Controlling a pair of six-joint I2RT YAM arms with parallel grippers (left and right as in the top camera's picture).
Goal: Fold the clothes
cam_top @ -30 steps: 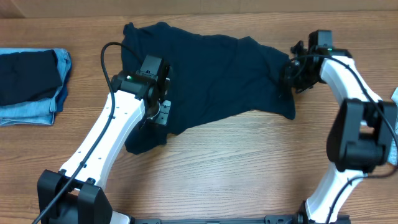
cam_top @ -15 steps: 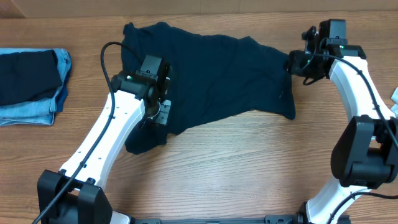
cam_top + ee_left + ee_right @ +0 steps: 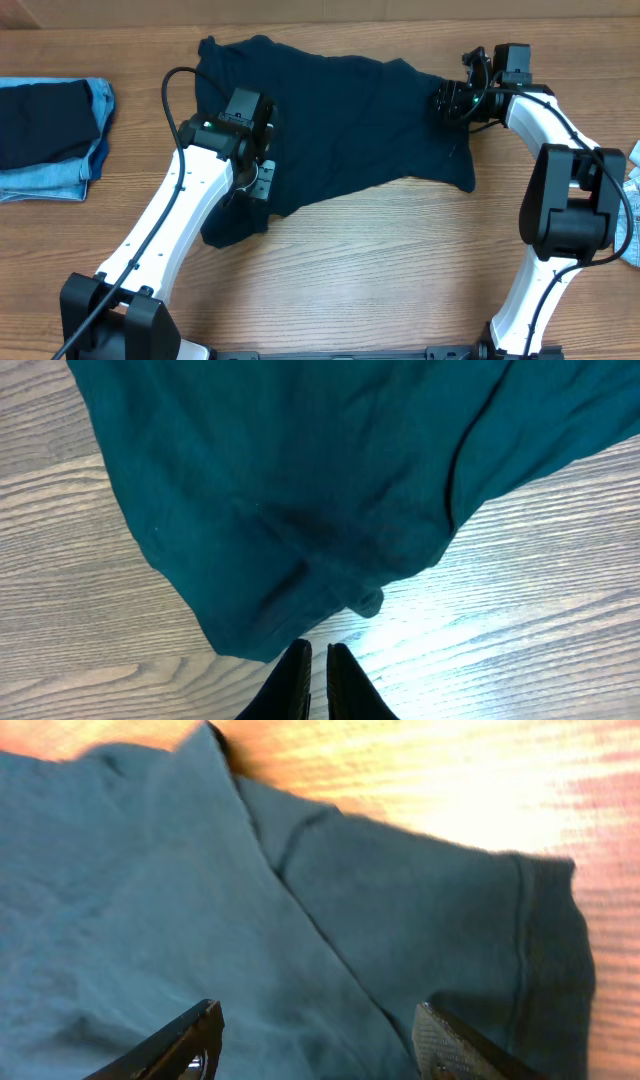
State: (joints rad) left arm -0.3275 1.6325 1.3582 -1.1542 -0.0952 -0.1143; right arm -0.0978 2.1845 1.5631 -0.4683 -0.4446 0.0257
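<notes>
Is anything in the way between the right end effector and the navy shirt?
Nothing visible. The right end effector is open directly over the navy shirt, near its sleeve, and only bare cloth shows between its jaws.

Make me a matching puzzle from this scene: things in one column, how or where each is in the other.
Things:
1. shirt
2. pile
3. left claw
4. right claw

States:
A. open, over the shirt
B. lying unfolded in the middle
C. shut
D. folded, far left

Pairs: 1-B; 2-D; 3-C; 4-A
</notes>
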